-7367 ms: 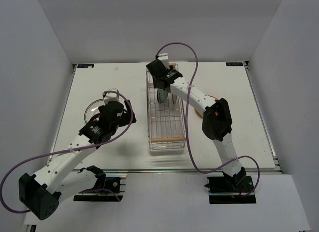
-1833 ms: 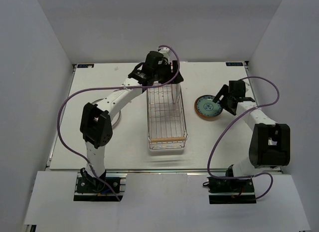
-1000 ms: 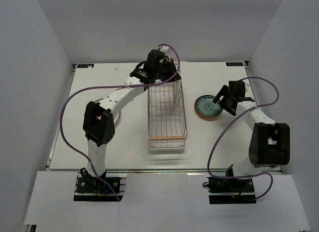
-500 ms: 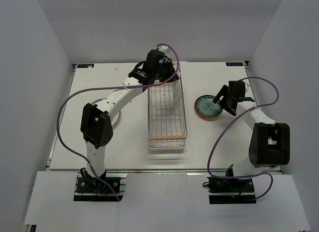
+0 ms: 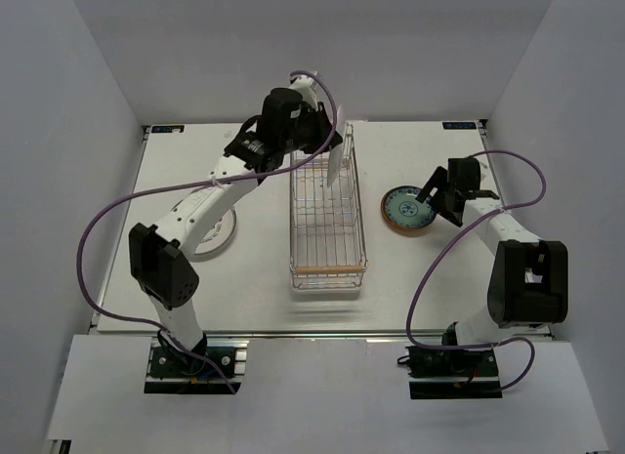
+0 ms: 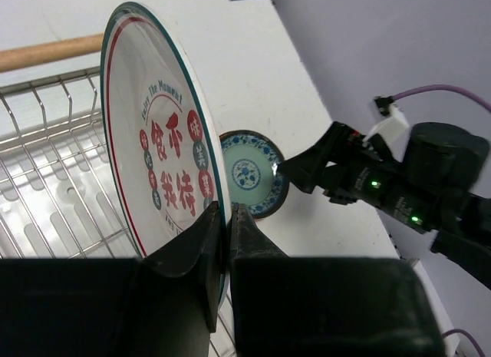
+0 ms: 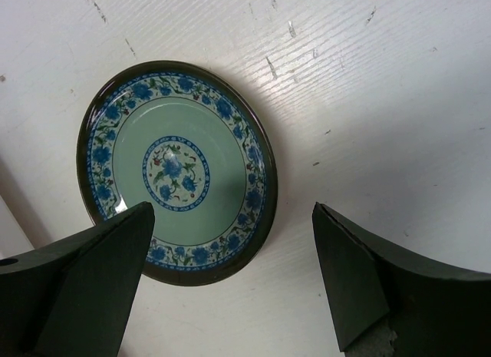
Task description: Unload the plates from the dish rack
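Note:
My left gripper [image 5: 330, 153] is shut on the rim of a white plate [image 6: 165, 165] with red characters and a teal and red rim. It holds the plate [image 5: 336, 162] on edge above the far end of the dish rack [image 5: 327, 225], a chrome wire basket [image 6: 46, 188] with a wooden bar handle [image 6: 46, 54]. A teal plate [image 7: 178, 173] with blue flowers and a dark rim lies flat on another plate right of the rack [image 5: 408, 210]. My right gripper [image 7: 232, 211] hangs open just above its near right edge [image 5: 437, 202], touching nothing.
Another plate [image 5: 217, 234] lies on the table left of the rack, partly hidden by my left arm. The rack's near wooden handle [image 5: 327, 271] faces the arm bases. Grey walls close in the white table [image 5: 439, 278] on three sides.
My left gripper has closed on the white plate and raised it from the rack's far end, the arm swinging up and to the left. The right arm has moved the teal plate out of the rack and let go of it.

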